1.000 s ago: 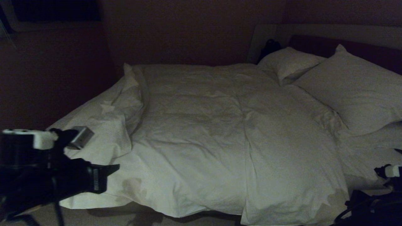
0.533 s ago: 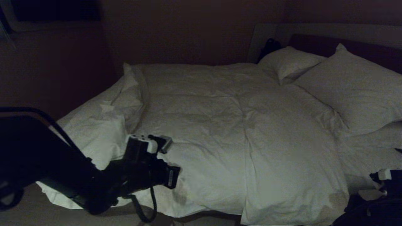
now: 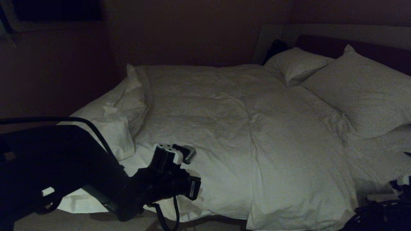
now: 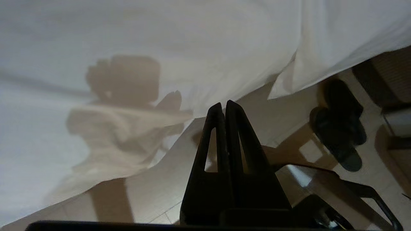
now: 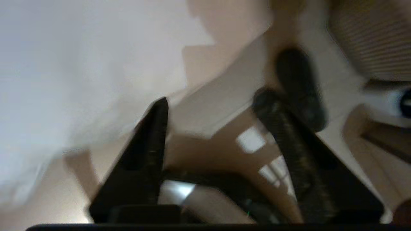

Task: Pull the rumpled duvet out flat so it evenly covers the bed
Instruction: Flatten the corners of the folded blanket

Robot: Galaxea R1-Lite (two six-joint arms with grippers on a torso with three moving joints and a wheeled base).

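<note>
Overall, duvet (image 3: pixel 244 141) covers bed (image 3: pixel 321 33) mid-frame; pillows (image 3: pixel 356 89) upper right. Left gripper (image 4: pixel 223 107) pressed together, empty, lower left. Right gripper (image 5: pixel 212 106) spread wide, empty, beside dark slippers (image 4: pixel 340 125).

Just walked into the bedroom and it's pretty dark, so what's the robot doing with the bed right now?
The robot is making the bed. The white duvet lies spread over most of the mattress, with a bunched fold at the foot-end corner on the robot's left. The left end effector is shut with nothing in it, hovering at the duvet's near edge. The right end effector is open and empty, low beside the bed near the floor. Two pillows sit at the headboard.
</note>
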